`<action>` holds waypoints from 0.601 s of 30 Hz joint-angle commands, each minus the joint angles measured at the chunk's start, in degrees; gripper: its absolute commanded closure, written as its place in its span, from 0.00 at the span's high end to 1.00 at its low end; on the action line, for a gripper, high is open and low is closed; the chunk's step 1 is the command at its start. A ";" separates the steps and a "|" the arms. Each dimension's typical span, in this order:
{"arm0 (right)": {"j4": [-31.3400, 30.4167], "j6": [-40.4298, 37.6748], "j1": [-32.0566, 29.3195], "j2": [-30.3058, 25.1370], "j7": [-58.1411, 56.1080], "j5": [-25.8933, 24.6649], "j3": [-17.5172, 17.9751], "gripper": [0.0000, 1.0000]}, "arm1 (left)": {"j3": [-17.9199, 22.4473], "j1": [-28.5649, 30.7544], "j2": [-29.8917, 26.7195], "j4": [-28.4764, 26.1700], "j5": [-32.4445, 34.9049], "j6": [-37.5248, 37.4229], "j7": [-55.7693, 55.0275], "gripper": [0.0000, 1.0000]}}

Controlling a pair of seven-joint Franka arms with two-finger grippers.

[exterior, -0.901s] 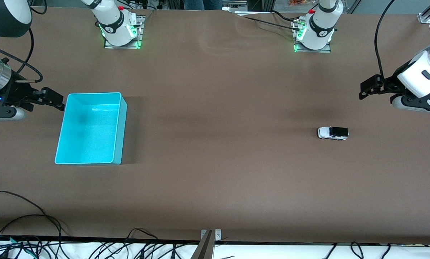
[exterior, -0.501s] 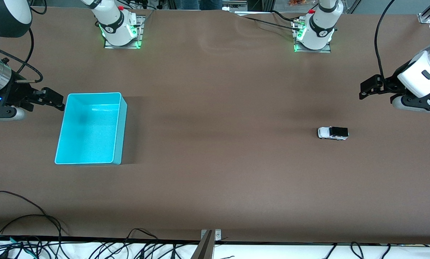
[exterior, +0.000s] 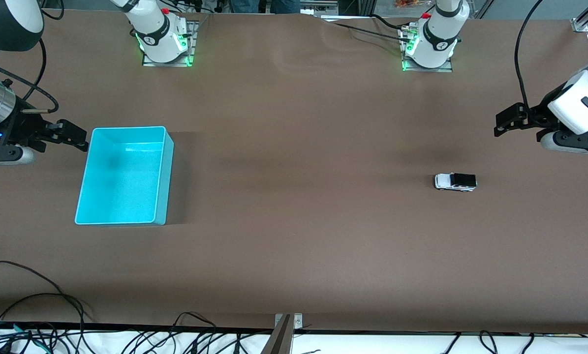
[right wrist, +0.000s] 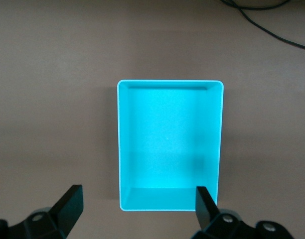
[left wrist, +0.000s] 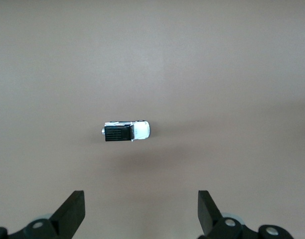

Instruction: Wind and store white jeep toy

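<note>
front view: left arm comes from its base at the top of the table and reaches out to its own end, wrist bent so the left gripper (exterior: 508, 120) hangs in the air over bare brown table (exterior: 294, 246), jaws spread, holding nothing. white jeep toy (exterior: 455, 181) sits on its wheels on the table toward the left arm's end, apart from that gripper and not under it. right arm waits at its own end of the table, right gripper (exterior: 72, 135) up in the air just beside the rim of the cyan bin (exterior: 161, 216), jaws apart, empty. bin and jeep are well apart. loose black cables (exterior: 38, 314) along the table edge nearest the camera.

left wrist view: left gripper (left wrist: 141, 214) wide open, two black fingertips (left wrist: 73, 209) showing, nothing between them. white jeep toy (left wrist: 126, 132) lies on the table below, black rear section visible, clear of both fingers.

right wrist view: right gripper (right wrist: 137, 206) open and empty, cyan bin (right wrist: 121, 149) below it with nothing inside, fingertips framing the bin's near wall.
</note>
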 commanded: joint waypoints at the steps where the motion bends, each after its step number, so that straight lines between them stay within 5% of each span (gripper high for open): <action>1: -0.77 0.00 -0.94 -0.59 -0.74 0.08 0.75 1.00 | -0.07 0.02 0.74 1.72 -1.30 -0.89 0.42 1.00; 18: -0.68 -0.09 -0.94 -0.59 -0.65 0.08 0.75 1.00 | -0.24 -0.33 0.91 3.48 -0.78 -0.89 0.68 1.00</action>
